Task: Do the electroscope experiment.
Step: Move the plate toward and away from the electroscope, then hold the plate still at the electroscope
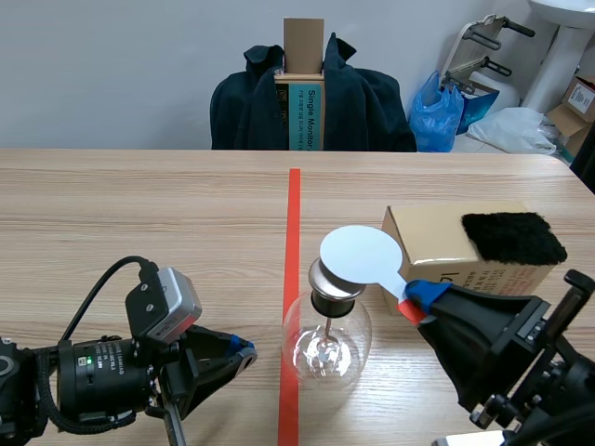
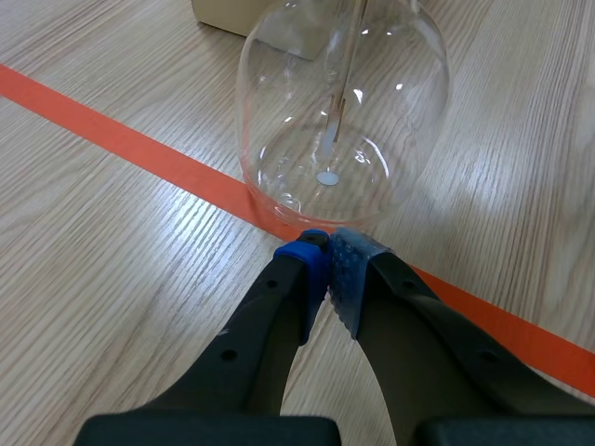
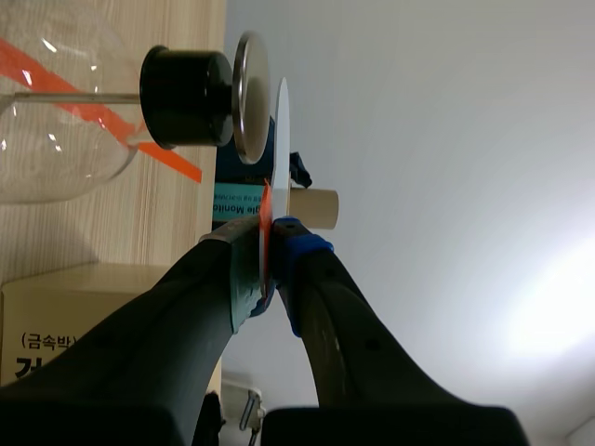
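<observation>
A clear round glass electroscope flask [image 1: 327, 342], closed by a black stopper [image 1: 332, 302] under a round metal top plate [image 1: 327, 280], stood on the light wooden surface [image 1: 139, 214]. It was toward 6 o'clock of that surface, on the orange-red tape line. The right gripper [image 1: 416, 299], at 3 o'clock of the stopper, was clamped on the orange-red handle of a white round plastic paddle [image 1: 361, 254]. The paddle's disc lay flat just over the top plate; contact could not be confirmed. The left gripper [image 1: 244, 351], closed on nothing, lay low at 8 o'clock of the flask, near the glass but apart from it. A brown cardboard box [image 1: 423, 237] carrying a black furry pad [image 1: 513, 237] stood at 2 o'clock of the flask.

The step in hand was judged to be presenting the paddle to the plate. It would be done best with the disc held parallel and centred, and lowered slowly. No sideways push should be put on the stopper, since the round flask could tip. The thin metal strips [image 2: 333, 130] hanging inside should be watched for spreading.
</observation>
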